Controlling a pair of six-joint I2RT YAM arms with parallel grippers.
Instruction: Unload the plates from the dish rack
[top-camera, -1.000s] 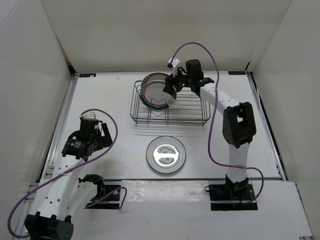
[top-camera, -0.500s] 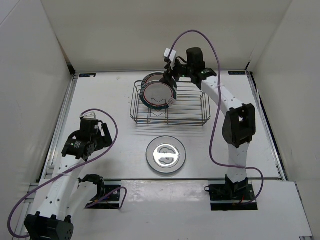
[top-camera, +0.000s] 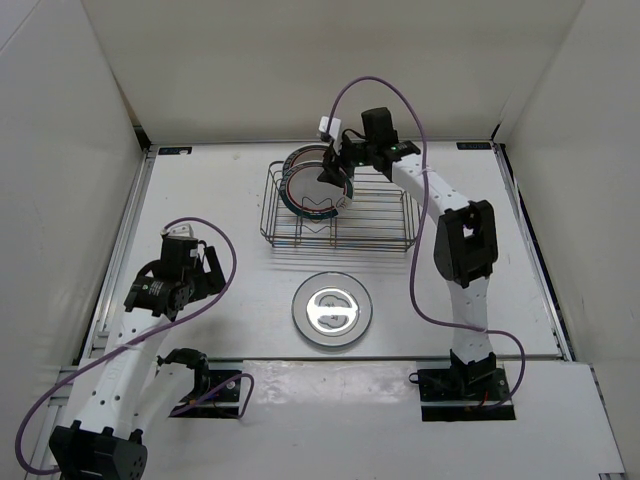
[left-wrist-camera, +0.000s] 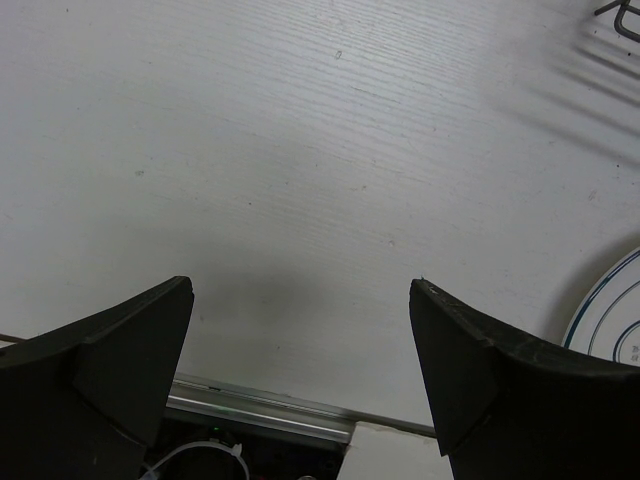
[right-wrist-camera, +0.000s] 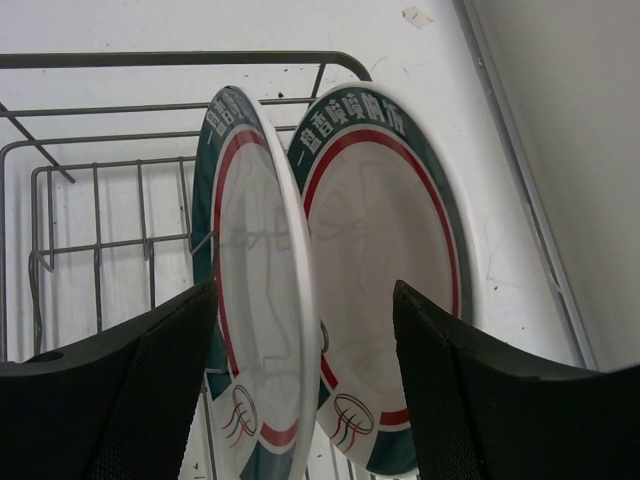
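Observation:
Two white plates with red and teal rims stand on edge at the left end of the silver wire dish rack. In the right wrist view the nearer plate and the farther plate stand side by side between wire dividers. My right gripper is open just above them; its fingers straddle the nearer plate's rim without touching. The grey-rimmed plate lies flat on the table in front of the rack. My left gripper is open and empty over the table at the left.
White walls close in the table on three sides. The rack's wires run right of the plates. The grey plate's edge shows at the right of the left wrist view, and the table's metal front rail below.
My right gripper has moved slightly, staying above the plates' top rims. The left arm and the plates have not moved.

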